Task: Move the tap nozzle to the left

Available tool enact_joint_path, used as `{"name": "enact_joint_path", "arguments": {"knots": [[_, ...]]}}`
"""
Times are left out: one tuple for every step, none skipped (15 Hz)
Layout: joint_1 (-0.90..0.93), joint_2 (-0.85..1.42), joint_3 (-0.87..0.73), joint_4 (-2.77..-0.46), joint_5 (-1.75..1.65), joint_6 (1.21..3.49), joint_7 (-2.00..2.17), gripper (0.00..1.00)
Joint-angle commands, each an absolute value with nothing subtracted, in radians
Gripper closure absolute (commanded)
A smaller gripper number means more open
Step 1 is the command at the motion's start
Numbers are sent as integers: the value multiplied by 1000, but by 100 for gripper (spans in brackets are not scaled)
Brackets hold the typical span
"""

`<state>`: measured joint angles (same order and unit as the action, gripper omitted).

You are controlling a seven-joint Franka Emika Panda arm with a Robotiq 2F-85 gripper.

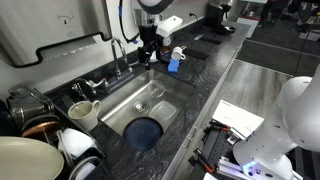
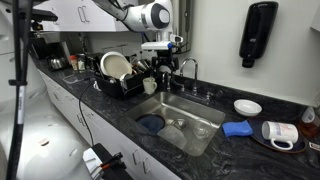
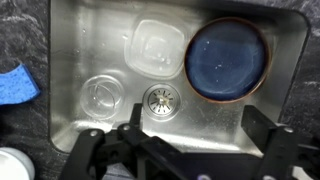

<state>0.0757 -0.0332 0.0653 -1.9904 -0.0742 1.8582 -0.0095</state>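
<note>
Nozzle arched over the back edge of the sink, just beside the gripper and apparently clear of it in both exterior views. Whether they touched could not be told. The wrist view showed the fingers spread wide apart, holding nothing, with the bowl and drain below them.

The likeliest failure would be a glancing push. The chrome tube looked slim and slick, so a finger meeting it off-centre could slide past without swivelling it. Coming in too low could catch the handles at its base instead. Overshooting might carry the gripper into the wall behind, or knock the mug close by.
</note>
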Motion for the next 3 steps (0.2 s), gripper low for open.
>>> {"name": "enact_joint_path", "arguments": {"knots": [[68, -117, 59, -2035, -41, 1733, -53, 0], [67, -125, 55, -2039, -31, 1710, -62, 0], [66, -138, 50, -2058, -10, 1723, -86, 0]]}}
